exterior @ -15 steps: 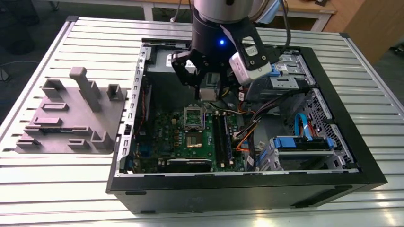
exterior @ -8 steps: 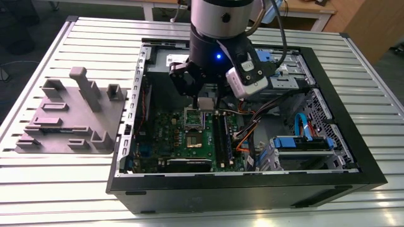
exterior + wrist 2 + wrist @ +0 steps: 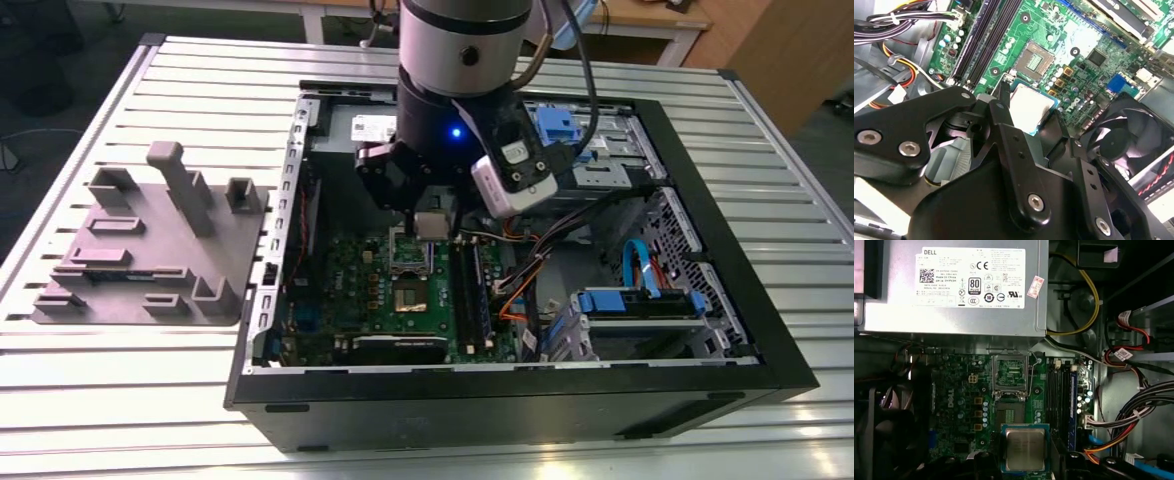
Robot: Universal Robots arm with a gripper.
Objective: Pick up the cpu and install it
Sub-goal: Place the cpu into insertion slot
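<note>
Above the green board (image 3: 400, 300) (inside the open case (image 3: 534, 410)), the fingers (image 3: 1001, 120) pinch the cpu (image 3: 1030, 107).

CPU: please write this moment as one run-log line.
gripper: shut on cpu | cpu: held over green board, not seated | socket: empty

The tool (image 3: 1029, 114) grips the cpu (image 3: 1032, 106) above the motherboard (image 3: 1015, 34).

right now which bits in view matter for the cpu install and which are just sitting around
Job:
- cpu
- gripper, shut on it
- open socket on the green board

Just there:
- grey power supply box
- black fan
- grey fixture tray
- cable bundles
</note>
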